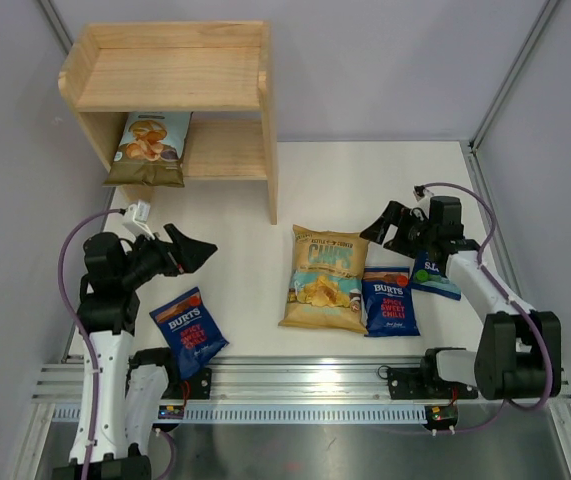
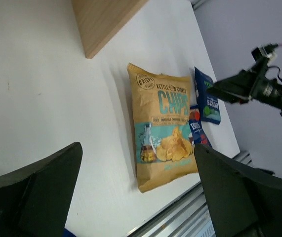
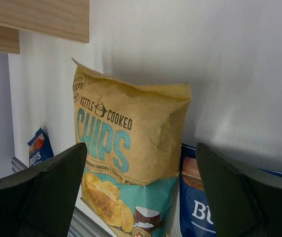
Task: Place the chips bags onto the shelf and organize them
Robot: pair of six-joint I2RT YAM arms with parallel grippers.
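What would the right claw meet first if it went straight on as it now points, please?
Likely the yellow Kettle Cooked Chips bag, centred ahead of the open right claw.

White table (image 1: 365, 200), aluminium rail (image 1: 305, 385)

A lab test cell: white table (image 1: 365, 190) walled by plain grey panels (image 1: 385, 60).

- You have a white table (image 1: 245, 240) with the pine shelf (image 1: 170, 80) standing at its far left corner.
- Near the middle, the yellow CHIPS bag (image 1: 323, 278) lies flat, face up.
- A dark-blue Burts bag (image 1: 389, 301) lies against its right edge.
- Just right of that you see the green-lettered bag (image 1: 433, 278), partly hidden.
- A second Burts bag (image 1: 189, 331) lies alone at the near left, well apart from the others.
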